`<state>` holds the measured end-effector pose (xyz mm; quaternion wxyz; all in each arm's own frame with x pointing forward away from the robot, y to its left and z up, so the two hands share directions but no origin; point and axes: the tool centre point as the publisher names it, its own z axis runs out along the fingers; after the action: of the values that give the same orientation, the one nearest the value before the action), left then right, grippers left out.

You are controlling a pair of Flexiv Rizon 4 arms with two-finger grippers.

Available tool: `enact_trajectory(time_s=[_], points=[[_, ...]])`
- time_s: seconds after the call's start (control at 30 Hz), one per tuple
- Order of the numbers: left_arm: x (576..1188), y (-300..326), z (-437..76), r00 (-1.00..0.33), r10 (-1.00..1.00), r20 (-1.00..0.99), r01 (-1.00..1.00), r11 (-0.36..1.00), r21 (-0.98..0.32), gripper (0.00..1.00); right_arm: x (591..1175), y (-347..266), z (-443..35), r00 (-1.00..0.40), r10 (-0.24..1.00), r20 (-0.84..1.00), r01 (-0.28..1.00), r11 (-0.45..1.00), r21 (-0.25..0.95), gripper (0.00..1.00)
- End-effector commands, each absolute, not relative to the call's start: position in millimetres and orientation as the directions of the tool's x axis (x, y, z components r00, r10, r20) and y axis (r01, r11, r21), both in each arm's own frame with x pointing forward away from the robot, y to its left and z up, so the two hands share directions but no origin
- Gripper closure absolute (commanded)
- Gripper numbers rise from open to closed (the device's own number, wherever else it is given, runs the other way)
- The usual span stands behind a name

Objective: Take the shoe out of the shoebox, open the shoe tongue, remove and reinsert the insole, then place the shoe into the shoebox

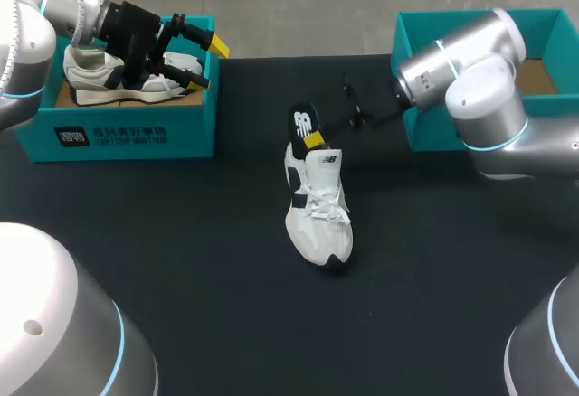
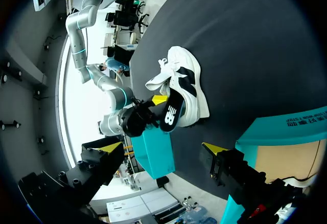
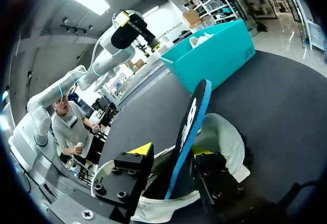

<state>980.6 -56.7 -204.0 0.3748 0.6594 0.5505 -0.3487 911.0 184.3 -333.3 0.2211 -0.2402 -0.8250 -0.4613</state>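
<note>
The desk (image 1: 181, 260) wears a matt black, cloth-like cover. The shoe (image 1: 318, 224) has smooth white uppers with black patches and woven laces; the insole (image 1: 301, 125) looks like matt black foam. The shoebox (image 1: 194, 125) is matt teal cardboard, raw brown inside. The right arm (image 1: 470, 61) has glossy silver shells.

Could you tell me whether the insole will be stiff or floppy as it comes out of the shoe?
Probably light: the insole is a thin sheet seen edge-on. It likely has some stiffness, since its free end stands up out of the shoe without drooping. Its slight curve suggests it will flex. Its front, hidden in the shoe, may drag.
</note>
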Motion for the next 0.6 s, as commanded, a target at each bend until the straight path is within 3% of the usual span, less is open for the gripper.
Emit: enact_trajectory(time_s=[0.03,0.07,0.13,0.6], points=[[980,-56,-204,0.152,0.467,-0.871,0.987,-0.114,0.111,0.0,922,192,-341,-0.785,0.177,0.594,0.597,0.472,0.648,0.75],[980,-56,-204,0.152,0.467,-0.871,0.987,-0.114,0.111,0.0,922,192,-342,-0.784,0.176,0.596,0.598,0.472,0.648,0.8],[980,-56,-204,0.152,0.467,-0.871,0.987,-0.114,0.111,0.0,921,190,-345,-0.776,0.176,0.605,0.607,0.469,0.641,1.0],[980,-56,-204,0.152,0.467,-0.871,0.987,-0.114,0.111,0.0,890,185,-355,-0.724,0.171,0.668,0.655,0.473,0.589,1.0]])
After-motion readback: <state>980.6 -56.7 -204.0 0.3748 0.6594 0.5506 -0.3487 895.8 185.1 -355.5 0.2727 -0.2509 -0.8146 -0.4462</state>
